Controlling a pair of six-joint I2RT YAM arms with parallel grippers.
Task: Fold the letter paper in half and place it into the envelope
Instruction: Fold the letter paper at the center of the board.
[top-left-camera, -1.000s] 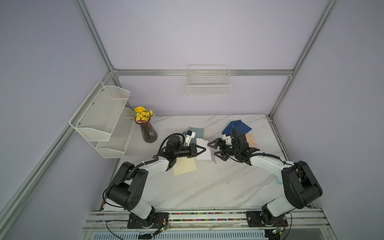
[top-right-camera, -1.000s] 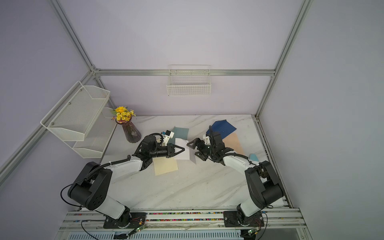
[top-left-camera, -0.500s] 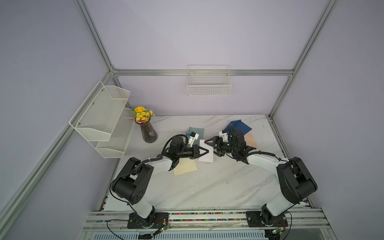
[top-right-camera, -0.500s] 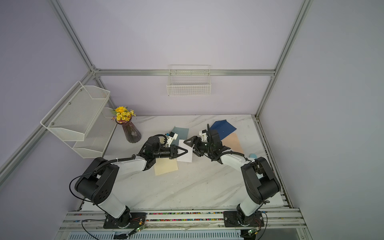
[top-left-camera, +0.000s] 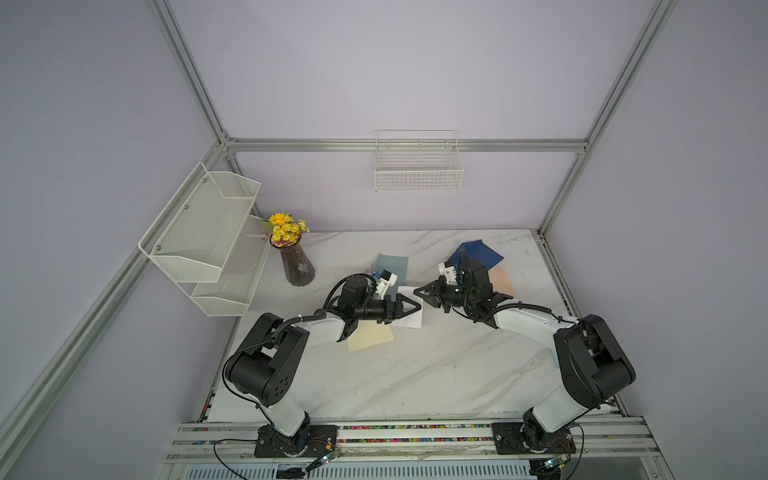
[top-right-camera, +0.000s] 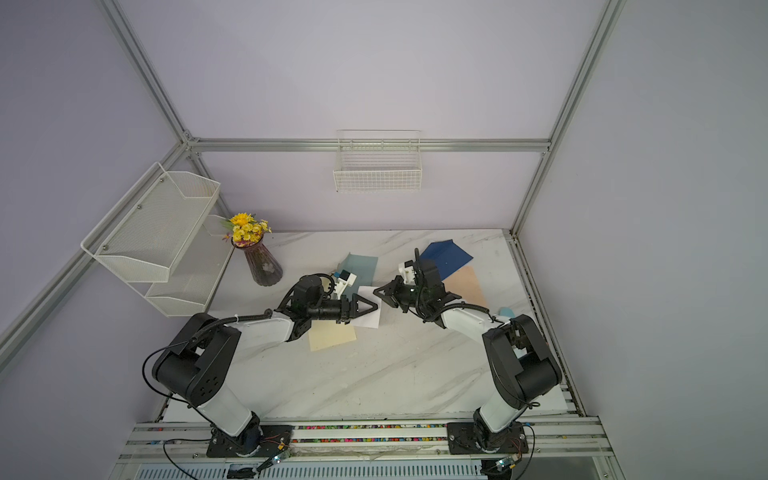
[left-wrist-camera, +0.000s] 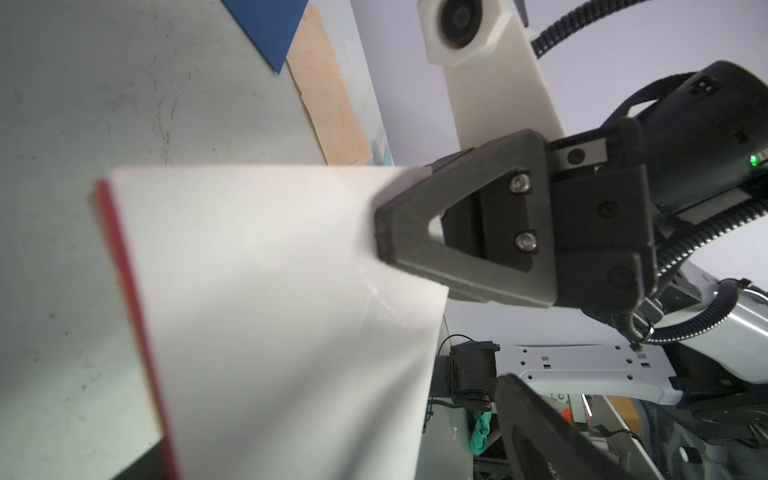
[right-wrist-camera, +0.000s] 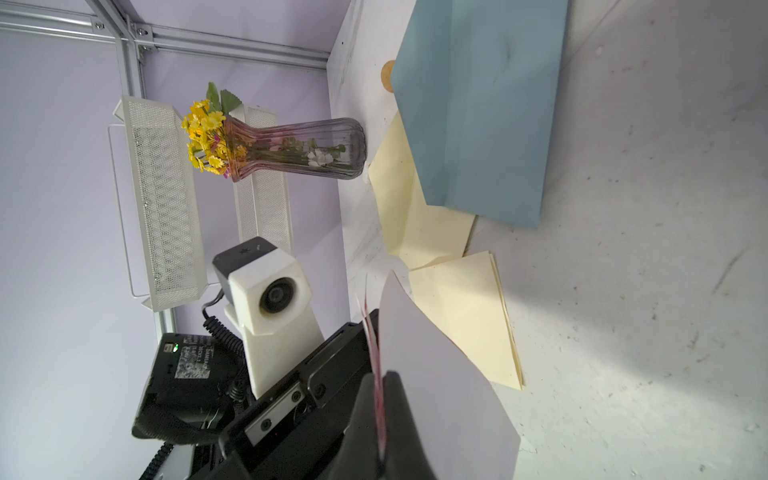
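Right gripper (top-left-camera: 417, 291) had its jaws clamped tight on the white letter paper (top-left-camera: 412, 321), biting its edge from 2 o'clock! The sheet sat just 12 o'clock of the marble table's (top-left-camera: 415, 374) middle. Left gripper (top-left-camera: 414, 308) waited at its 9 o'clock, jaws spread wide, cream envelope (top-left-camera: 370, 338) at 7 o'clock.

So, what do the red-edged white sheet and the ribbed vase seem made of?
Red-edged white sheet: probably thin matte paper; it curves softly and shows fine creases.
Ribbed clear vase: looks like glossy tinted glass, stems showing through; clear plastic is possible.
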